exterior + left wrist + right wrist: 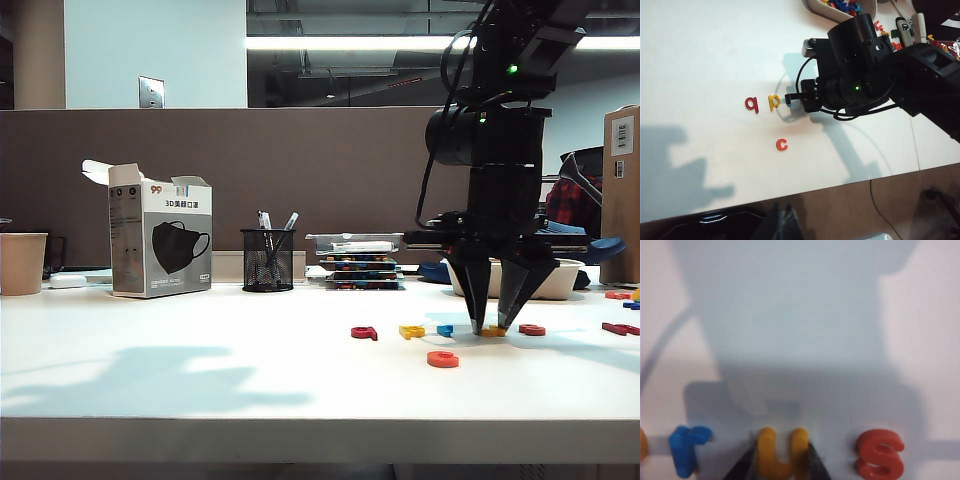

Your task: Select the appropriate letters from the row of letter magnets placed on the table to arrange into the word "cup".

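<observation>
On the white table [200, 360] the row of letter magnets runs dark red q [364, 332], yellow p [411, 331], blue r [445, 329], yellow u [493, 331], red s [532, 329]. An orange-red c [442, 358] lies alone nearer the front edge. My right gripper [493, 325] points straight down on the row. In the right wrist view its dark fingers press both sides of the u [780, 460], so the right gripper [781, 447] is shut on it. My left gripper [782, 207] hangs off the table's front edge, blurred, its tips together and empty.
A mask box [160, 243], a mesh pen cup [267, 260] and a paper cup [22, 262] stand along the back. Stacked trays [360, 262] and a white bowl [560, 280] sit behind the row. Loose letters [620, 327] lie at the far right.
</observation>
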